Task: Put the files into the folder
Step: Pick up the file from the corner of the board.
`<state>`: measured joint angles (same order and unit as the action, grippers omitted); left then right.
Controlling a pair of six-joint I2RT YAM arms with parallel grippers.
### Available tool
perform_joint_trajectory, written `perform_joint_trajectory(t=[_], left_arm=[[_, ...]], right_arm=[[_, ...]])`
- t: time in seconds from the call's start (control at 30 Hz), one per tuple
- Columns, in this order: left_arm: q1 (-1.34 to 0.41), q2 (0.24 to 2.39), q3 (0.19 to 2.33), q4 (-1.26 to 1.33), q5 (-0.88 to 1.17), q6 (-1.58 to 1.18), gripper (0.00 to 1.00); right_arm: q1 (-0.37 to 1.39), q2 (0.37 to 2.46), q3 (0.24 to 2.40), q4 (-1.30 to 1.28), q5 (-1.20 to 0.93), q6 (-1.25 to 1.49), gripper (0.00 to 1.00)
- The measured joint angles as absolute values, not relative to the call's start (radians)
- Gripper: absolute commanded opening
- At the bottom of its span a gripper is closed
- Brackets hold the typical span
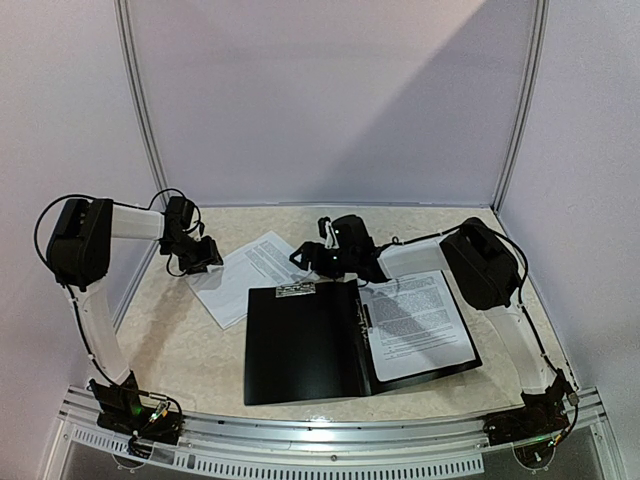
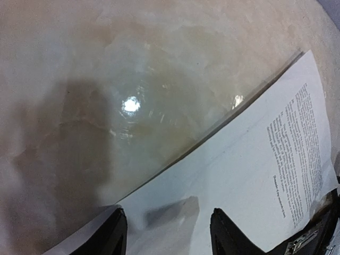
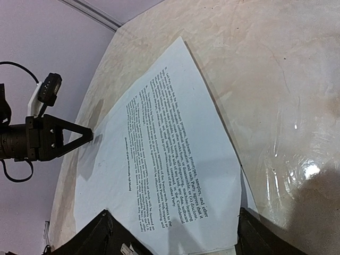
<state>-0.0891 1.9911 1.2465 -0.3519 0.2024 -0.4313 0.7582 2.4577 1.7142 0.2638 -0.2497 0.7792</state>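
The black folder (image 1: 300, 345) lies open on the table, and one printed sheet (image 1: 420, 322) rests on its right half beside the metal clip (image 1: 362, 315). Another of the files (image 1: 250, 268) lies loose on the table behind the folder's left half. My left gripper (image 1: 198, 255) is at that sheet's left edge. In the left wrist view it (image 2: 167, 218) is open, just above the white paper (image 2: 255, 175). My right gripper (image 1: 320, 258) hovers at the sheet's right end, by the folder's back edge. It (image 3: 172, 218) is wide open and straddles the paper's near end (image 3: 159, 133).
The marbled tabletop (image 1: 180, 340) is enclosed by white walls with a metal frame post (image 1: 140, 110) at the back left. The right arm's forearm (image 1: 480, 260) reaches over the folder's right page. A rail (image 1: 330, 440) runs along the near edge.
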Motion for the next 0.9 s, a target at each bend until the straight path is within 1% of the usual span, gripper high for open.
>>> perform_joint_trajectory(t=[0.07, 0.23, 0.3, 0.33, 0.4, 0.47, 0.53, 0.63, 0.8, 0.9], left_arm=[[-0.089, 1.991, 1.246, -0.352, 0.203, -0.432, 0.54], [-0.089, 1.991, 1.246, -0.351, 0.204, -0.434, 0.54], [-0.089, 1.991, 1.246, -0.350, 0.205, -0.435, 0.54], [-0.089, 1.991, 1.246, -0.350, 0.207, -0.435, 0.54], [-0.089, 1.991, 1.246, -0.350, 0.208, -0.435, 0.54], [-0.088, 1.992, 1.246, -0.349, 0.211, -0.435, 0.54], [-0.088, 1.992, 1.246, -0.349, 0.214, -0.435, 0.54], [-0.088, 1.992, 1.246, -0.349, 0.217, -0.435, 0.54], [-0.088, 1.992, 1.246, -0.349, 0.220, -0.435, 0.55], [-0.088, 1.990, 1.246, -0.346, 0.220, -0.437, 0.57]], right_arm=[[0.758, 2.463, 1.720, 0.269, -0.259, 0.786, 0.73], [0.758, 2.483, 1.741, 0.277, -0.275, 0.813, 0.71], [0.758, 2.487, 1.744, 0.278, -0.275, 0.822, 0.66], [0.758, 2.490, 1.744, 0.278, -0.274, 0.826, 0.62], [0.758, 2.499, 1.753, 0.277, -0.274, 0.836, 0.49], [0.758, 2.514, 1.775, 0.273, -0.275, 0.842, 0.30], [0.758, 2.536, 1.803, 0.272, -0.276, 0.859, 0.15], [0.758, 2.559, 1.833, 0.270, -0.282, 0.875, 0.01], [0.758, 2.582, 1.872, 0.268, -0.278, 0.889, 0.00], [0.758, 2.596, 1.931, 0.247, -0.271, 0.875, 0.00]])
